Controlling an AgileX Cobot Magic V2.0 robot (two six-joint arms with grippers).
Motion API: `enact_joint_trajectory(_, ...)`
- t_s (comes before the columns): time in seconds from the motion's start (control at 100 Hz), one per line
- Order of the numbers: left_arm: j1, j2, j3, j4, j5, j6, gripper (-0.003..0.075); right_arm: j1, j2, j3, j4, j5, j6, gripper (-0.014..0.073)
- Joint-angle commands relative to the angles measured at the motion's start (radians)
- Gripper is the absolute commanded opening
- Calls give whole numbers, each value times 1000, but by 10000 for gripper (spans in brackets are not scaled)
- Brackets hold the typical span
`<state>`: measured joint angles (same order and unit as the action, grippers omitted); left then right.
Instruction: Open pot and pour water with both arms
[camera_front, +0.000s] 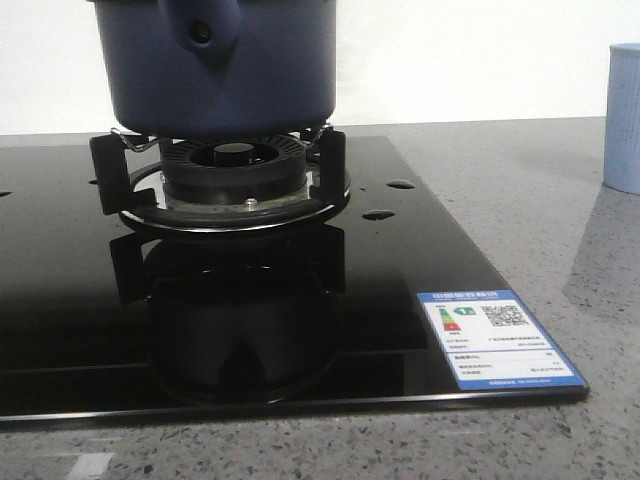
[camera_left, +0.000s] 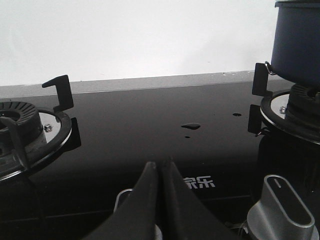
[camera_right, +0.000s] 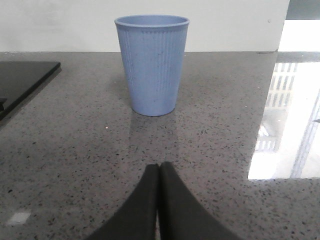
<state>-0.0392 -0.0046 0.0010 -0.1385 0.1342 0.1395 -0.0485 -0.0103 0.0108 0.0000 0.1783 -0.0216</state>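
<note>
The dark navy-blue pot (camera_front: 222, 70) stands on the burner grate (camera_front: 225, 175) of the black glass hob, its handle lug with a hole facing the front camera; its top is cut off by the frame. It also shows in the left wrist view (camera_left: 298, 45) at the right edge. My left gripper (camera_left: 160, 165) is shut and empty, low over the hob between the two burners. My right gripper (camera_right: 160, 166) is shut and empty over the grey stone counter, pointing at a pale-blue ribbed cup (camera_right: 152, 65). Neither gripper shows in the front view.
The pale-blue cup (camera_front: 624, 120) stands on the counter right of the hob (camera_front: 400, 260). A second burner (camera_left: 22, 127) lies left of my left gripper, and a silver knob (camera_left: 282, 210) sits close beside it. Water drops (camera_left: 190, 126) lie on the glass. An energy label (camera_front: 497, 338) marks the hob's front right corner.
</note>
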Motion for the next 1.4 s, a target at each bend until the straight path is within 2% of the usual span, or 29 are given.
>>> enact_joint_trajectory(0.0, 0, -27, 9, -3, -76, -12, -20, 2, -19, 24, -7, -75, -7, -49)
enact_joint_trajectory(1.21, 0, -27, 9, -3, -78, -12, -20, 2, -19, 24, -7, -91, -7, -49)
enact_joint_trajectory(1.39, 0, -27, 9, -12, -127, -12, -20, 2, -19, 24, 89, -102, -7, -49)
